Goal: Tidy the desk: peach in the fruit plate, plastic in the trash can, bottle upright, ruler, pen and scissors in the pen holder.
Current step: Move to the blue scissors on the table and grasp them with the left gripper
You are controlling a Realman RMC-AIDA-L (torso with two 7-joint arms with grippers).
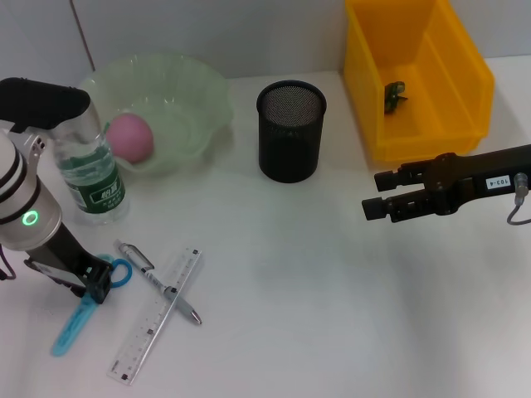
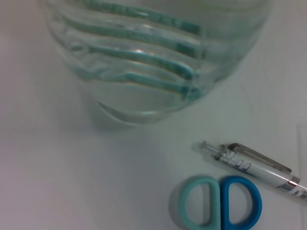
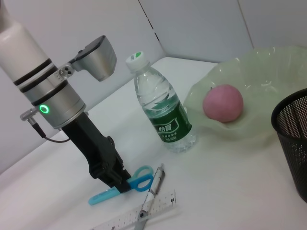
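White desk (image 1: 332,290): beside the upright bottle (image 1: 91,170), the left gripper (image 1: 98,282) is down on the scissors (image 1: 83,311), jaws clenched on them; right gripper (image 1: 380,195) hovers released, well apart.

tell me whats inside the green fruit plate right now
A pink peach sits inside the fruit plate, toward its near left side. The water bottle stands in front and hides a little of the plate's left rim, so that part cannot be checked.

White tabletop (image 1: 332,315), pale grey wall panels (image 1: 207,33) behind w/ dark seam, soft even light
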